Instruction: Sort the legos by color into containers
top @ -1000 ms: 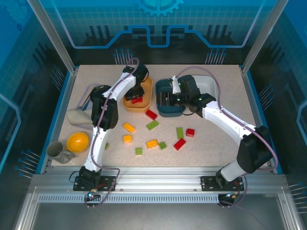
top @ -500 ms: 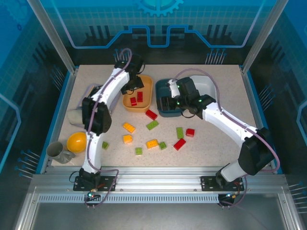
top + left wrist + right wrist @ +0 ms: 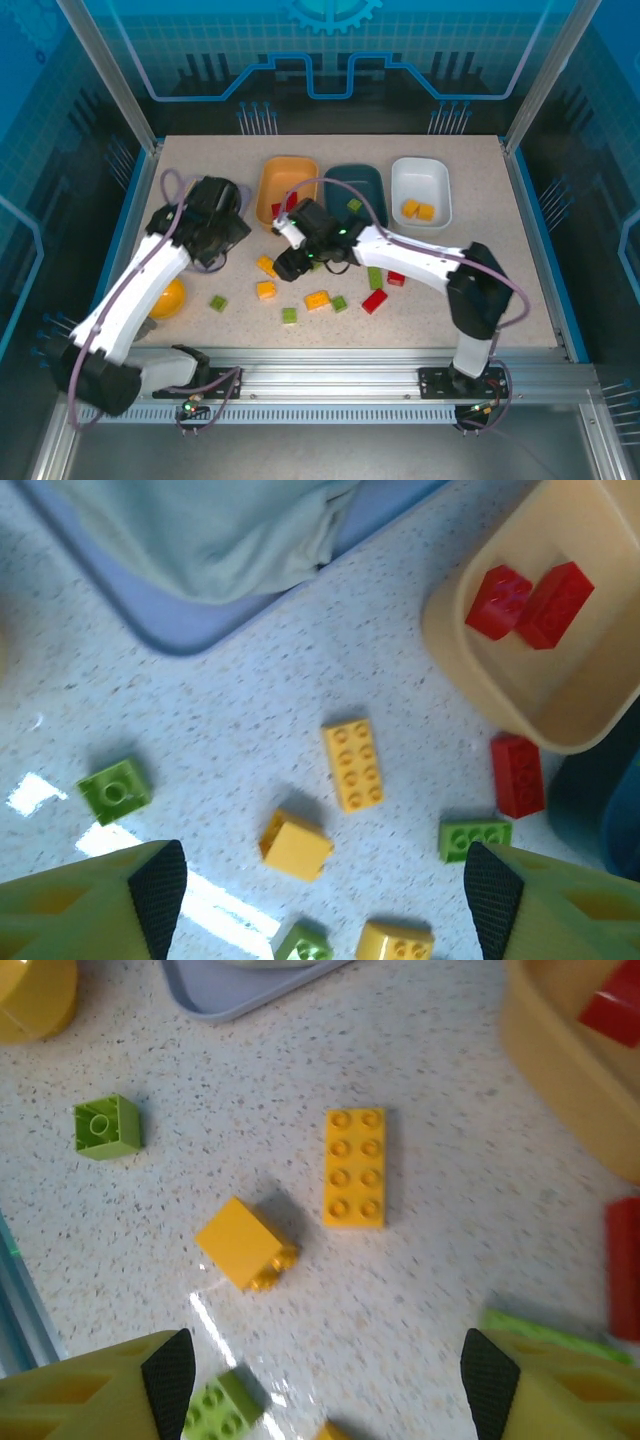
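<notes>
Right gripper (image 3: 328,1378) hovers wide open, empty, over the long yellow brick (image 3: 355,1167); next it should descend, pinch, then carry to the white tub (image 3: 421,178).

Far side of the speckled bench (image 3: 480,290), left to right: shallow orange plastic tub (image 3: 285,178), dark teal plastic tub (image 3: 355,182), white plastic tub (image 3: 421,178). Two red plastic bricks (image 3: 553,604) lie in the first, one light green brick (image 3: 354,205) in the second, two yellow-orange bricks (image 3: 410,208) in the third. Loose bricks (image 3: 317,299) lie scattered nearer, mid-bench.
</notes>
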Available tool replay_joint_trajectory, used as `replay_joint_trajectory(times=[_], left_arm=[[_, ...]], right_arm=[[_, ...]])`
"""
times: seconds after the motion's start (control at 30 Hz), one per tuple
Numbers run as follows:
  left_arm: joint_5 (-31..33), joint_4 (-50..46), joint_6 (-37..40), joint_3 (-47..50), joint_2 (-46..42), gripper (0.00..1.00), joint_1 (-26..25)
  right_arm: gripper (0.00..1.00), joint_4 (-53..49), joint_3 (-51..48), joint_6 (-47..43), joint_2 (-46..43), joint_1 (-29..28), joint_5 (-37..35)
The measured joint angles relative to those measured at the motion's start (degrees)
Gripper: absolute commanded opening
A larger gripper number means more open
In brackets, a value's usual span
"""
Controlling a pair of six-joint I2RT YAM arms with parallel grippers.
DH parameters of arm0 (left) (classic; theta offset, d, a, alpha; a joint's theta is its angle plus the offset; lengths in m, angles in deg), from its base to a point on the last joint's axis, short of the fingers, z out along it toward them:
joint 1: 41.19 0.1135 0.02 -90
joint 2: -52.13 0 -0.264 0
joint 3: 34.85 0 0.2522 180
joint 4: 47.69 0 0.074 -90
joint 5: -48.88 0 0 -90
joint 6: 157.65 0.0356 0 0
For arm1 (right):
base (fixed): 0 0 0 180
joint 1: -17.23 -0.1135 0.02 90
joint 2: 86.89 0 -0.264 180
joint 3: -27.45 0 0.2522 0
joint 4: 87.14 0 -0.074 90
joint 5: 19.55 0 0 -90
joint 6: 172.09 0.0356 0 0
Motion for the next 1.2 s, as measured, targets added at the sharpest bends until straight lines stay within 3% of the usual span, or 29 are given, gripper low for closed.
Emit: replay_joint_trajectory(times=[0.1,0.27,0.53,0.7,0.8,1.0,1.2], left_arm=[[-0.44,-0.59,-1.57,4.66,-9.31,0.9,-0.31],[-1.33,-2.43,-2.36,8.66,-20.48,0.91,-0.35],[-3.91,-4.96,-2.4,10.34,-27.52,0.91,-0.52],[-5.35,-6.34,-1.4,10.34,-28.85,0.91,-0.52],[-5.88,-6.73,-1.16,10.34,-29.4,0.91,-0.52],[-7.87,-6.45,-0.26,11.5,-30.42,0.9,-0.57],[-9.77,-5.99,0.07,13.75,-31.12,0.9,-0.57]], right_arm=[[0.74,-2.64,6.32,0.04,6.54,-1.66,-1.84],[0.74,-7.93,18.12,0.74,16.79,-2.62,-5.53],[0.75,-14.97,32.13,2.01,28.63,-2.58,-10.56],[0.72,-17.29,35.69,2.03,33.48,-2.64,-11.96],[0.65,-18.8,37.77,2.67,35.06,-2.95,-12.76],[0.36,-19.89,39.85,3.63,36.35,-3.74,-14.86],[0.25,-20.06,39.87,3.91,36.15,-4.09,-16.41]])
